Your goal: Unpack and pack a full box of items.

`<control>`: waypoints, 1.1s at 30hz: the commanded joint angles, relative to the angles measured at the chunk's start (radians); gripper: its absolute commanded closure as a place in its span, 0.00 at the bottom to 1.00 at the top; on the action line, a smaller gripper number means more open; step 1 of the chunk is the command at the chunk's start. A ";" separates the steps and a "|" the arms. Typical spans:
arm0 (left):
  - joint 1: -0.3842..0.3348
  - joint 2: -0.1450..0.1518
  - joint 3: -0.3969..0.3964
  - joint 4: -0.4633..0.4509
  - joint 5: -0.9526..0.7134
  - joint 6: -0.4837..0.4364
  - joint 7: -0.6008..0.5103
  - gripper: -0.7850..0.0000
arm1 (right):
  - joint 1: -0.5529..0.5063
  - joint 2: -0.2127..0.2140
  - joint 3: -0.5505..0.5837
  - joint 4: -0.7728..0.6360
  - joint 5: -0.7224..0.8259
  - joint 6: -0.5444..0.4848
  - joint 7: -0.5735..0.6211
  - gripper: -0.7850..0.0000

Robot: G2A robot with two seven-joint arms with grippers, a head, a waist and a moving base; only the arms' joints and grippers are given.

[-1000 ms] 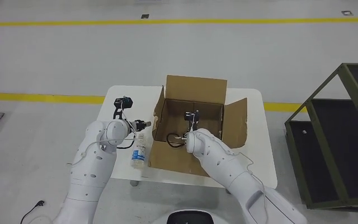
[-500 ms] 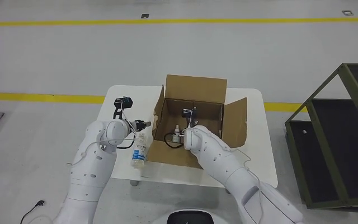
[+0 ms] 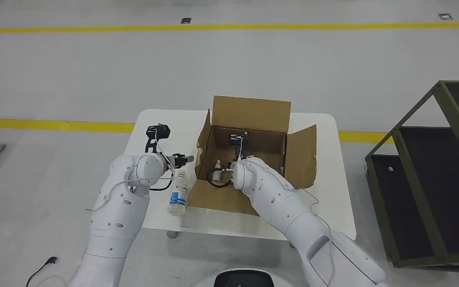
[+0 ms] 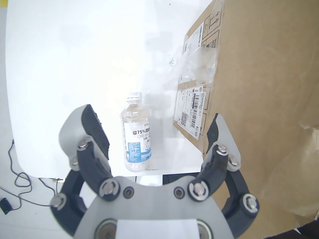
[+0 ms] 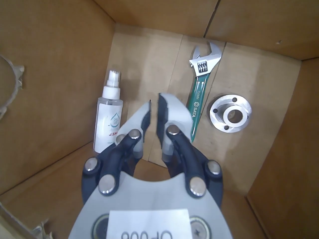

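While the brown cardboard box [image 3: 252, 113] is sitting open on the white table [image 3: 330, 208] in top view, a clear plastic bottle [image 3: 177, 195] is lying just beside it. Left wrist view: left gripper [image 4: 152, 115] is hanging over that bottle, fingers wide apart, empty. Right wrist view: right gripper [image 5: 155, 101] is hovering inside the box, fingers nearly together, empty, btwn white spray bottle [image 5: 109, 118] & green-handled wrench [image 5: 201, 93].

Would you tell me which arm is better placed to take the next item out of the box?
Probably right: the right claw hangs inside the box near the spray bottle and wrench; the left claw is outside.
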 commanded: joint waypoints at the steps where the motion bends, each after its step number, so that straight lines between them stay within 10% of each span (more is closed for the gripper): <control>1: 0.007 0.001 -0.008 -0.018 -0.023 -0.008 0.014 0.00 | -0.006 0.005 0.018 -0.013 0.009 0.001 -0.021 1.00; 19: 0.034 0.049 -0.179 -0.271 -0.309 -0.335 -0.080 0.00 | -0.296 0.162 0.335 -0.475 0.009 -0.211 -0.019 1.00; 26: 0.020 0.061 -0.106 -0.299 -0.306 -0.525 -0.071 0.00 | -0.385 0.194 0.426 -0.587 0.047 -0.292 0.036 1.00; 33: 0.019 0.061 -0.095 -0.294 -0.302 -0.527 -0.064 0.00 | -0.373 0.191 0.399 -0.582 0.035 -0.243 0.087 1.00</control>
